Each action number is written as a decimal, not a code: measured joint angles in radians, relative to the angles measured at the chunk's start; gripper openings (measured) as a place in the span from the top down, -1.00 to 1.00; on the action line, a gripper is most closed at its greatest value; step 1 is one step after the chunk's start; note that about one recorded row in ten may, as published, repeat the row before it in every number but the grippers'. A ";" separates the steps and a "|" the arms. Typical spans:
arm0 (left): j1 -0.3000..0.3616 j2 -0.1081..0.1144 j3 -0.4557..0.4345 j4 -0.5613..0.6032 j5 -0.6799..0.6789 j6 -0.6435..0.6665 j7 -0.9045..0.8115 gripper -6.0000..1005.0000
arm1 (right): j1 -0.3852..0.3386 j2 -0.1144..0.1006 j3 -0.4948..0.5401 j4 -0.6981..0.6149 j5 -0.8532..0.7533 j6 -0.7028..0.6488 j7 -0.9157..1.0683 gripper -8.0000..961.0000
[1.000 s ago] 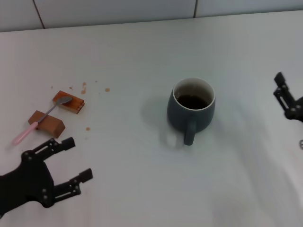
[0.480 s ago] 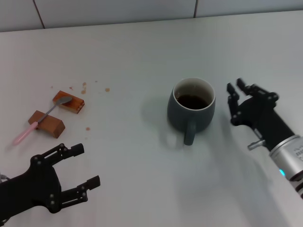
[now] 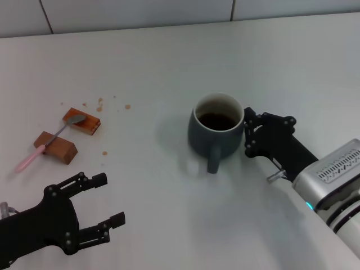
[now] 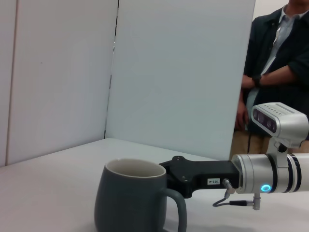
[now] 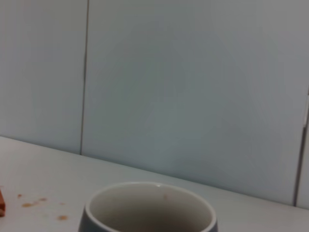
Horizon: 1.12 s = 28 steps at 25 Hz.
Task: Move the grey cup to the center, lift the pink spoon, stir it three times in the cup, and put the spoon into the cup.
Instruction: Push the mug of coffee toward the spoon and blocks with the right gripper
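counter (image 3: 169, 56): white, carries everything; pale panel wall behind it.
right arm (image 3: 332, 185): reaches in from the right, silver-and-black forearm low over the counter.
left arm: low at the near left corner, well apart from the cup.
right gripper (image 3: 247, 132): jaws nearly shut, fingertips against the right side of the grey cup; not closed round it. Left wrist view shows the black finger body (image 4: 193, 176) pressed to the cup just under the rim.
left gripper (image 3: 101, 205): jaws released, holding nothing, hovering near the spoon but not touching it.
grey cup (image 3: 211, 135): upright near counter centre, dark liquid inside, loop handle pointing toward the robot. Fills the bottom of the right wrist view (image 5: 149, 212).
brown blocks (image 3: 55, 147): two, on the left of the counter, one behind the other; some crumbs scattered beyond them.
pink spoon (image 3: 42, 151): lying across both blocks, silver bowl on the far block (image 3: 82, 121), pink handle end down near the counter on the left.
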 joint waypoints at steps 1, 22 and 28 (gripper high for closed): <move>0.000 0.000 0.000 0.000 0.000 0.000 0.000 -0.64 | 0.007 0.000 0.001 0.006 -0.001 0.002 0.000 0.91; -0.001 -0.002 0.000 0.000 0.005 -0.012 -0.001 -0.62 | 0.059 0.002 0.373 0.093 -0.447 0.238 0.011 0.86; 0.003 -0.002 -0.011 -0.001 0.000 -0.012 0.010 -0.62 | -0.006 -0.002 0.376 0.090 -0.445 0.109 0.012 0.84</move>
